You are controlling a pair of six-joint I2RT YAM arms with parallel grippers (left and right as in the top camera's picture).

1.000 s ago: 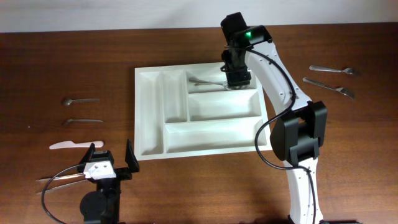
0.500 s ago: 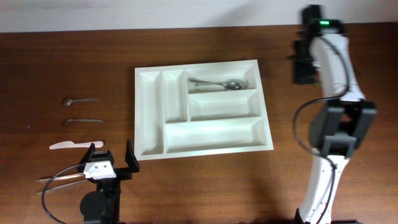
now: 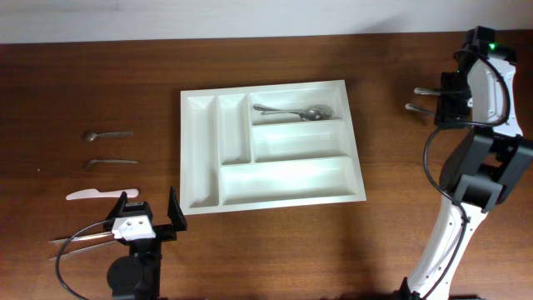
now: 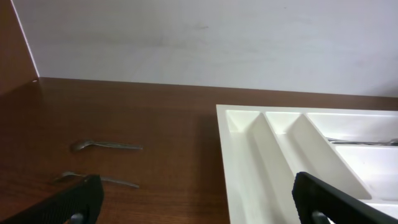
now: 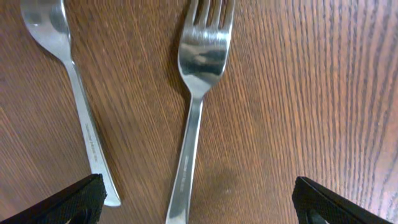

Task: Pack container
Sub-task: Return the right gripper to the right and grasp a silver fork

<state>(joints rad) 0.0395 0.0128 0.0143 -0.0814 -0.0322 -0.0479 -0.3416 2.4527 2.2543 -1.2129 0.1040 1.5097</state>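
right gripper (image 5: 202, 200) over fork (image 5: 191, 134), jaws wide apart, empty; fork's long axis runs top-to-bottom between them, second fork just left; container (image 3: 283, 179) mid-frame overhead, well left

White right arm (image 3: 493, 87) — black joints (image 3: 483, 171), looping cable (image 3: 426, 154), green light (image 3: 492, 46)

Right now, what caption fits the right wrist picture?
Open jaws poised above two forks, side by side on the wooden table.

The wooden table (image 3: 100, 75) bears the container (image 3: 283, 179), forks, spoons (image 3: 107, 134) and a white knife (image 3: 100, 194).
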